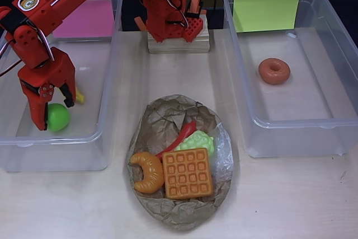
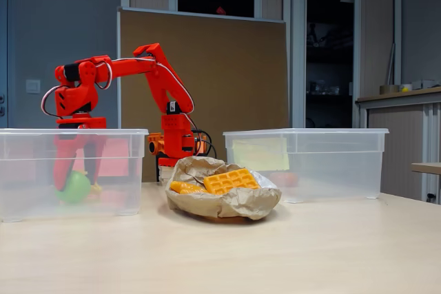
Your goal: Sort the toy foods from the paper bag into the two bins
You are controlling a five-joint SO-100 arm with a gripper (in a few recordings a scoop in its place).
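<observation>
On the worktop, two clear plastic bins stand at the left and right edges, with the paper bag (image 1: pixel 180 163) between them near the front edge in the overhead view.

Left bin (image 1: pixel 106 82): a pink sheet (image 1: pixel 92 19) lies at its far end. The green apple (image 1: pixel 58 117) rests on the bin floor near the front wall. A small yellow piece (image 1: pixel 80 97) shows just beside the arm, partly hidden; its kind cannot be told. The red gripper (image 1: pixel 53 113) reaches down into this bin. Its fingers stand on either side of the apple, slightly spread; whether they press on the apple cannot be told. In the fixed view the gripper (image 2: pixel 77 173) and the apple (image 2: pixel 76 188) show through the bin wall (image 2: pixel 27 170).

Right bin (image 1: pixel 238 82): a yellow-green sheet (image 1: pixel 266 10) lies at its far end. The brown donut (image 1: pixel 274 71) lies flat on the bin floor, well apart from the walls.

Paper bag: it is crumpled open and holds the orange waffle (image 1: pixel 188 173), the orange croissant (image 1: pixel 147 172) touching the waffle's left edge, the pale green grapes (image 1: pixel 199 140) behind the waffle, and the red chili (image 1: pixel 180 137) beside the grapes.

The arm's base sits on a wooden block (image 1: pixel 179 43) at the far edge, between the bins.
</observation>
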